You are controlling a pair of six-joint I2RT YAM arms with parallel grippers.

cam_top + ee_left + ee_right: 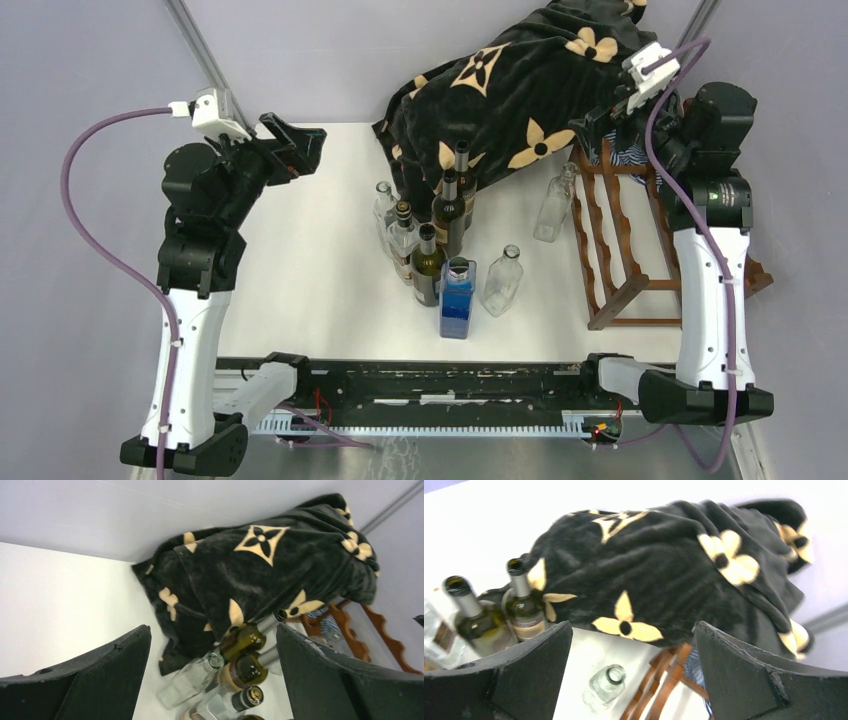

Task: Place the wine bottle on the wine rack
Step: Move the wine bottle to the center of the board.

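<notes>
Jaws spread wide on my left pincer (pixel 212 630) and right pincer (pixel 632 625), both empty. Plush flower-patterned blanket (pixel 664 570) ahead; scalloped reddish wooden wine rack (pixel 668 678) under right one.

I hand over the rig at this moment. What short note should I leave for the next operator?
Left gripper: open, empty, raised at the far left.
Right gripper: open, empty, up by the blanket.
Wine rack: on the right, its far end under the blanket; no bottle on the rails in view.
Wine bottles: upright in the central cluster.
Done: nothing yet.
Left: grasp a wine bottle and lay it on the rack.
</notes>
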